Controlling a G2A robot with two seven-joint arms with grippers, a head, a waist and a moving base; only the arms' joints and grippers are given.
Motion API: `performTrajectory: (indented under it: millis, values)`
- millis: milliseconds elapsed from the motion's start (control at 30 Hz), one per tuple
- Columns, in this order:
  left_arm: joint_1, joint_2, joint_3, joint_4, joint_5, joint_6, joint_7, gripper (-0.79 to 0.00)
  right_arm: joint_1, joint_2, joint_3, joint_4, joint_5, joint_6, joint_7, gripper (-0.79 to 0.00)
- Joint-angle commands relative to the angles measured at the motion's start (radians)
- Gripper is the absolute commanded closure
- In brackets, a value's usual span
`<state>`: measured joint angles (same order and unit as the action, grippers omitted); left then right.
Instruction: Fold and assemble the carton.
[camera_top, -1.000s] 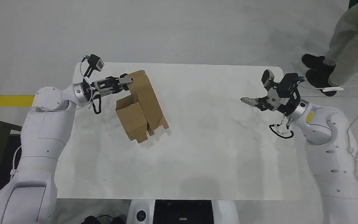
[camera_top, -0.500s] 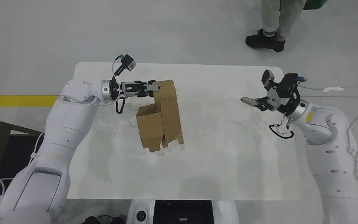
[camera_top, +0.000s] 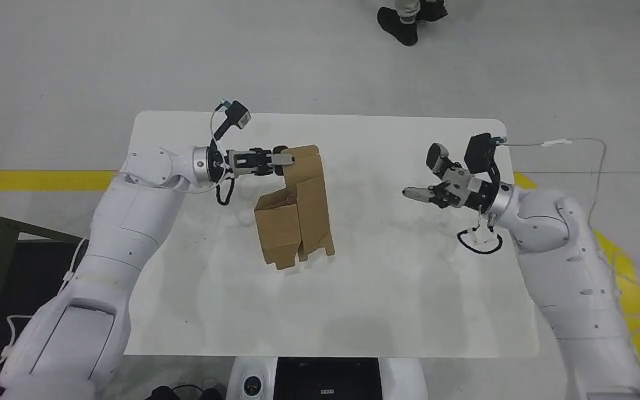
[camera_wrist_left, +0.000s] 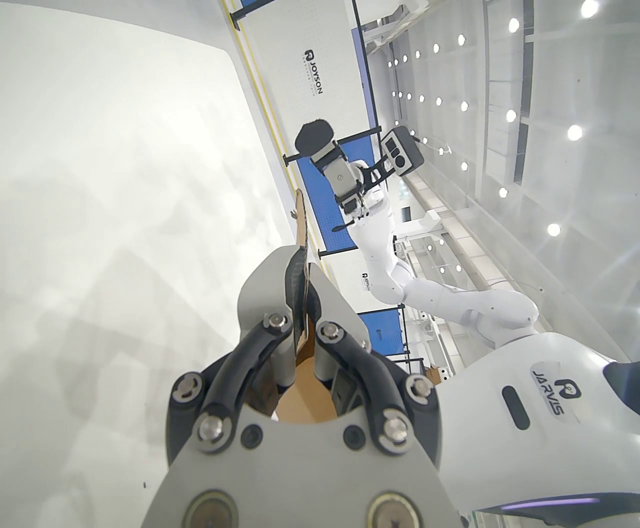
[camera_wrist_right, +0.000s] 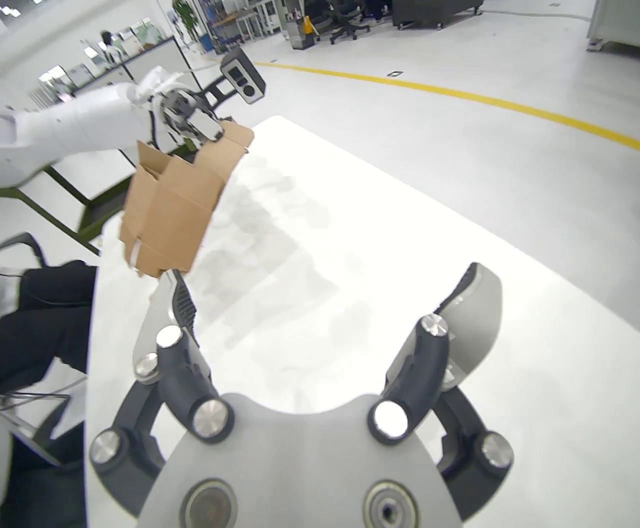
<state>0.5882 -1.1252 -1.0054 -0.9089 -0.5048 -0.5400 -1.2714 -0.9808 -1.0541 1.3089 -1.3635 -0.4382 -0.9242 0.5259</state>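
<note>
A brown cardboard carton (camera_top: 297, 205), partly opened with its flaps loose, hangs over the left half of the white table (camera_top: 400, 290). My left gripper (camera_top: 283, 160) is shut on the carton's far upper edge; in the left wrist view the cardboard edge (camera_wrist_left: 300, 260) runs between the closed fingers. The carton (camera_wrist_right: 172, 200) also appears far off in the right wrist view, held by the other arm's gripper (camera_wrist_right: 207, 125). My right gripper (camera_top: 415, 194) stands open over the right part of the table, well apart from the carton, with nothing between its fingers (camera_wrist_right: 475, 295).
The table's rounded edges (camera_top: 140, 130) border a grey floor with a yellow line (camera_top: 45, 180). A dark stand (camera_wrist_right: 75, 210) sits beside the table's left side. Bare tabletop lies between the carton and the right gripper.
The left arm has carried the carton rightward, toward the table's middle. The right gripper has moved left, toward the carton, still open.
</note>
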Motion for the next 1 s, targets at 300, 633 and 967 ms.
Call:
performTrajectory:
  millis: [300,633,967]
  values:
    - [0.016,-0.017,0.043,-0.064,-0.026,-0.019,0.01,0.0,0.066,-0.025,-0.197,0.07,0.477,0.098,0.238,-0.785]
    - [0.023,-0.03,0.074,-0.081,-0.047,-0.014,0.005,0.0,0.123,-0.057,-0.341,0.098,0.674,0.093,0.368,-0.785]
    - [0.023,-0.042,0.083,-0.068,-0.09,0.007,-0.015,0.0,0.178,-0.083,-0.43,0.144,0.744,0.068,0.438,-0.302]
